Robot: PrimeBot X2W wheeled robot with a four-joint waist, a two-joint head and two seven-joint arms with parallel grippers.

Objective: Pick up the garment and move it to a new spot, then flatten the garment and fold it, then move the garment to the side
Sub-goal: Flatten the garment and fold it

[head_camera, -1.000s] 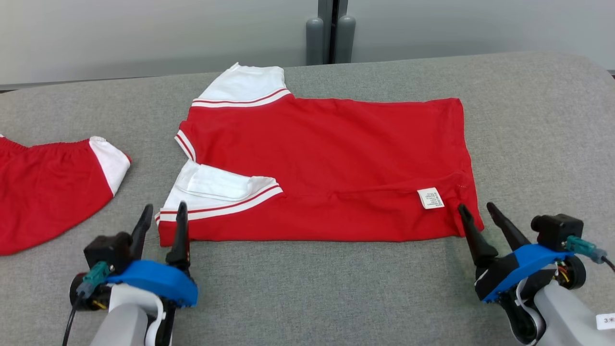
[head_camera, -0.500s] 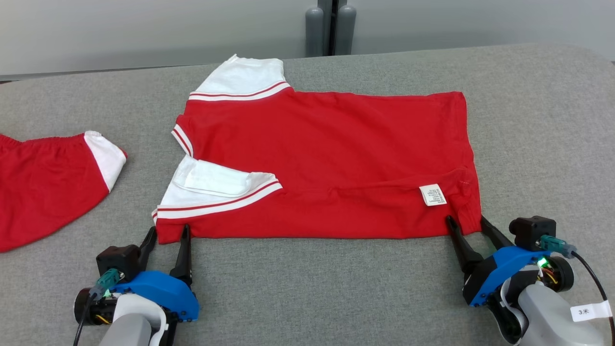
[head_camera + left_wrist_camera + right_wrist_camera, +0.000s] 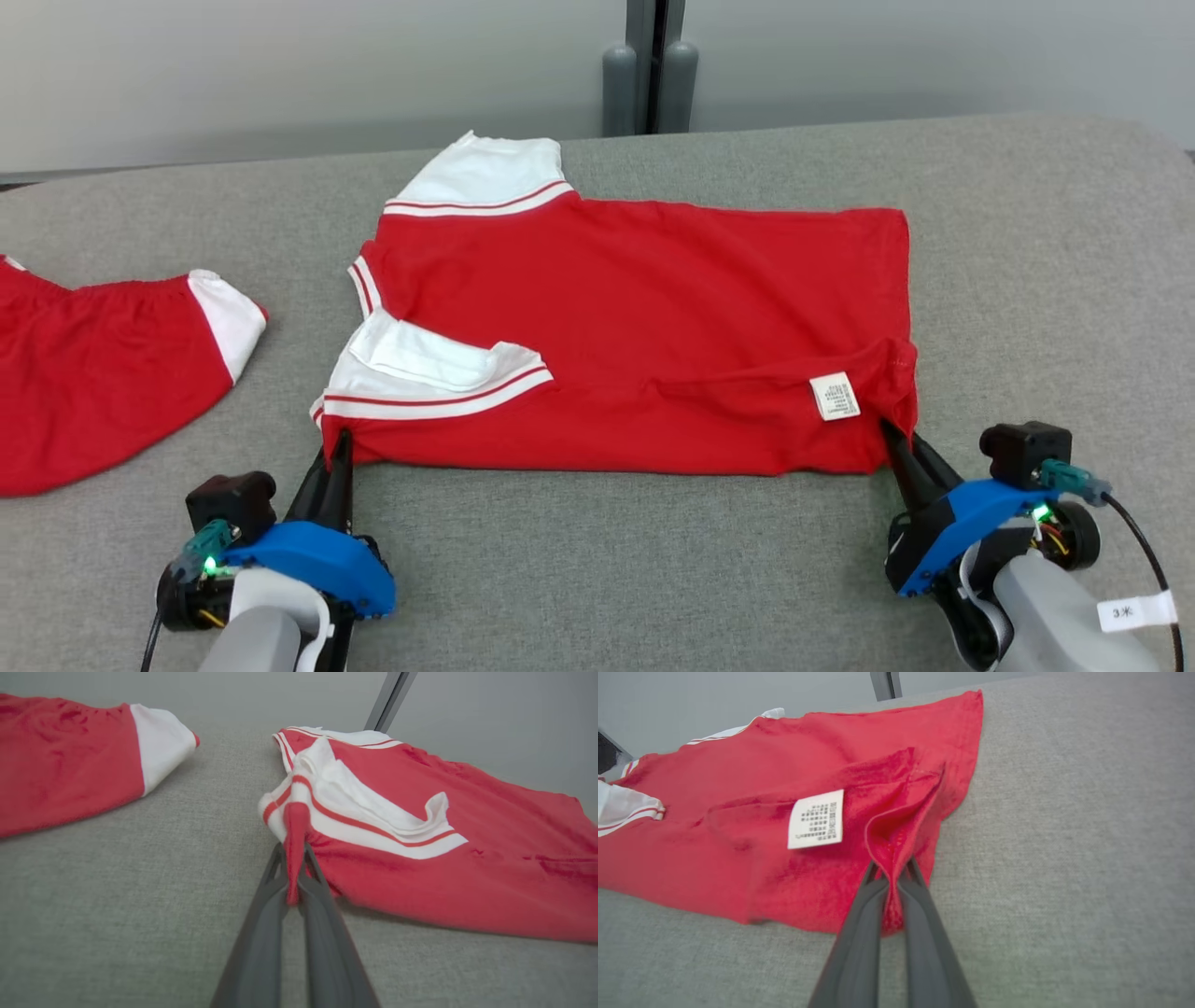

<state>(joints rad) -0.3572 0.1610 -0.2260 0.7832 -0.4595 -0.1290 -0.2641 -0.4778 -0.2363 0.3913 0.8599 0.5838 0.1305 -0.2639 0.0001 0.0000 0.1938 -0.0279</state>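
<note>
The garment (image 3: 644,317) is a red shirt with white, red-striped sleeves, spread across the grey table with a white label (image 3: 834,397) near its lower right corner. My left gripper (image 3: 336,453) is shut on the garment's near left corner, and the left wrist view shows red cloth (image 3: 295,849) pinched between the dark fingers. My right gripper (image 3: 898,448) is shut on the near right corner; in the right wrist view a fold of the hem (image 3: 892,858) rises between the fingers (image 3: 920,905).
A second red garment with a white cuff (image 3: 103,359) lies at the table's left edge. Grey table surface (image 3: 607,560) spreads in front of the shirt and to its right. Two grey posts (image 3: 649,79) stand behind the table.
Both grippers went from open beside the garment's near corners to shut on them. The corners are now bunched and slightly lifted. The head camera shifted a little.
</note>
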